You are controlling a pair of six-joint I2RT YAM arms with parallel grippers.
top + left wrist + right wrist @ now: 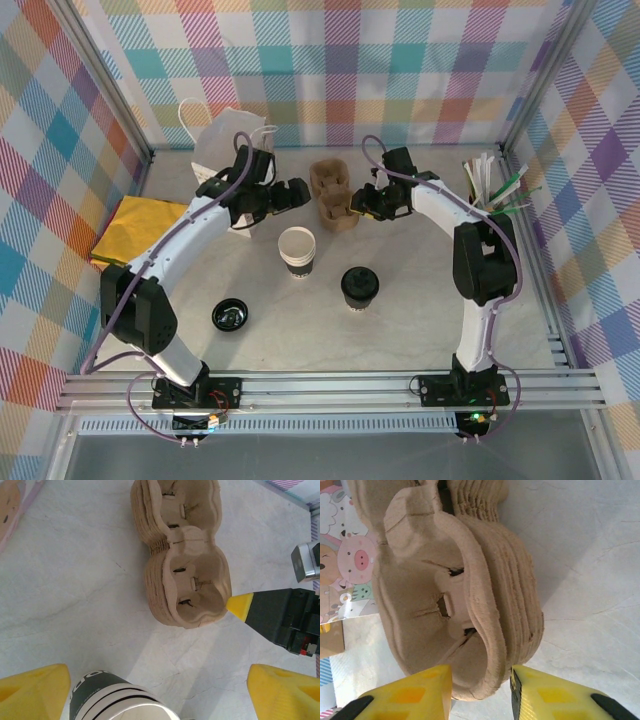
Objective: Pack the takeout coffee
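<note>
My right gripper point(481, 679) straddles the carrier stack's point(485, 580) rim; the left gripper point(157, 680) hangs open. Nested carriers could lift together, I judge.

**Bright, even light with soft shadows**

Light comes down from overhead, bright and diffuse, and the pale table point(420, 320) shows no glare. Seen from my right wrist, the stacked pulp carriers point(470, 580) throw a soft grey shadow to their right, and their ridged edges stay crisp. My yellow fingers point(405, 697) look slightly soft at the bottom of the frame. From my left wrist, the white cup point(125, 702) close to the lens blurs a little.
</note>
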